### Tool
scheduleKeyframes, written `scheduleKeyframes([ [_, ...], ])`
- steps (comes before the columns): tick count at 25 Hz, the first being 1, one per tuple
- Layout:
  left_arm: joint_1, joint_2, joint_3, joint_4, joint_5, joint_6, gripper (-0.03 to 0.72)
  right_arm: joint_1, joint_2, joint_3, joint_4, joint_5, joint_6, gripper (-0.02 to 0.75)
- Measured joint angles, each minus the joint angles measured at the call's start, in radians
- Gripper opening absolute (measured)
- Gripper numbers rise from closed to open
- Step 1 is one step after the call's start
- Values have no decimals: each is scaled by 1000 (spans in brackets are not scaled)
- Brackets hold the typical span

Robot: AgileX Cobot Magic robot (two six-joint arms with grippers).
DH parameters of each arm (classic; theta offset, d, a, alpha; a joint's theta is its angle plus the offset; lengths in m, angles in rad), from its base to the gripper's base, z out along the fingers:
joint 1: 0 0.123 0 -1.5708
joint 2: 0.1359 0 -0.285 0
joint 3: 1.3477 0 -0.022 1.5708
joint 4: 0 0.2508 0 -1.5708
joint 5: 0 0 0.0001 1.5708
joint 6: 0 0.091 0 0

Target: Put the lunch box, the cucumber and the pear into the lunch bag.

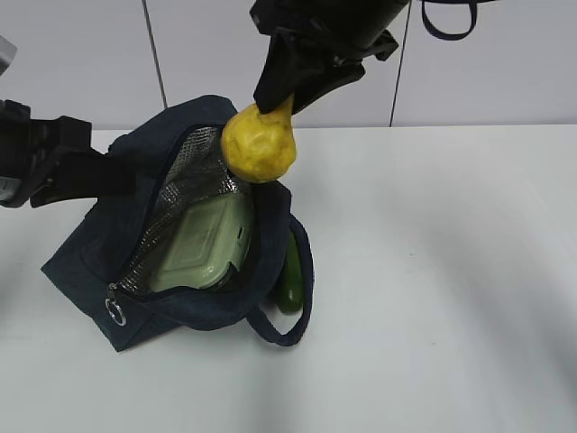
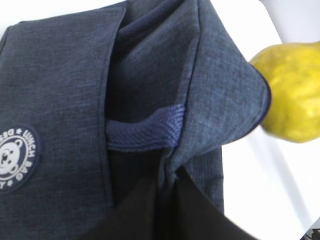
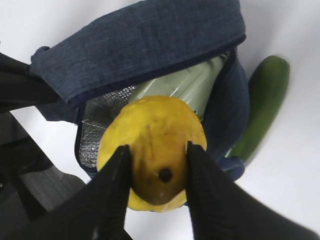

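The navy lunch bag (image 1: 99, 262) lies open on the white table, foil lining showing. Inside it sits the lunch box (image 1: 203, 244) with its sage-green lid. The cucumber (image 1: 291, 275) lies on the table against the bag's right side, partly under a handle loop. My right gripper (image 3: 159, 152) is shut on the yellow pear (image 3: 152, 130) by its neck, hanging it above the bag's far rim (image 1: 260, 144). My left gripper (image 2: 167, 172) is shut on the lunch bag's fabric edge (image 2: 200, 115) at the left, holding the opening up. The pear (image 2: 292, 95) shows past that edge.
A metal ring zipper pull (image 1: 116, 311) hangs at the bag's near corner. A handle loop (image 1: 293, 320) lies over the table in front. White table (image 1: 451, 271) spreads to the right; a white wall stands behind.
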Motion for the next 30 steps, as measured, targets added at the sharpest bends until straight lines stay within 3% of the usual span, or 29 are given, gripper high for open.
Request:
scheduleKeyframes([
  [8, 0, 0, 0, 0, 0, 0, 1, 0, 111, -2, 104, -5, -50, 270],
  [17, 0, 0, 0, -2, 8, 0, 1, 0, 208, -2, 237, -163, -115, 274],
  [24, 0, 0, 0, -92, 54, 0, 1, 0, 216, -2, 310, -189, -150, 442],
  [30, 1, 0, 0, -120, 57, 0, 1, -10, 197, -2, 276, -161, -152, 468],
])
